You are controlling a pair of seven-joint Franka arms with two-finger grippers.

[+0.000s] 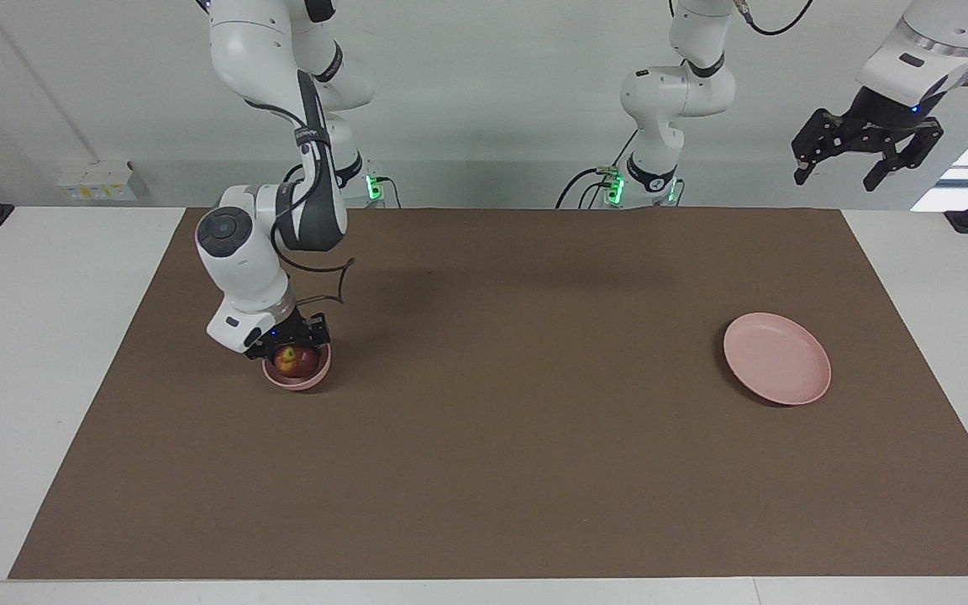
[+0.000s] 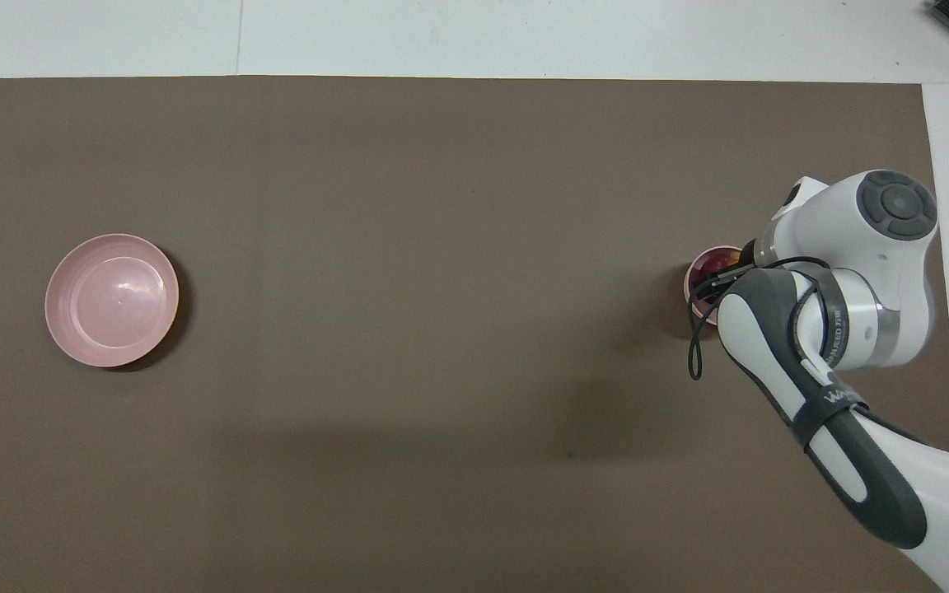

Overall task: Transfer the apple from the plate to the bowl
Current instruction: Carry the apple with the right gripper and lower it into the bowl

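A brown mat point(image 1: 501, 403) is covering most of the white counter point(image 1: 39, 353), with a pale wall point(image 1: 484, 92) rising at the robots' end. The apple point(image 1: 292, 360) is sitting in the bowl point(image 1: 297, 376) toward the right arm's end of the counter, its yellowish patch facing up; it is round, so no long axis is showing, and the right gripper point(image 1: 289, 343) is sitting low over the bowl with its fingers closing on the apple. The plate point(image 1: 776, 358) is lying bare toward the left arm's end, while the left gripper point(image 1: 867, 148) is waiting high off that end, fingers spreading apart and holding nothing.
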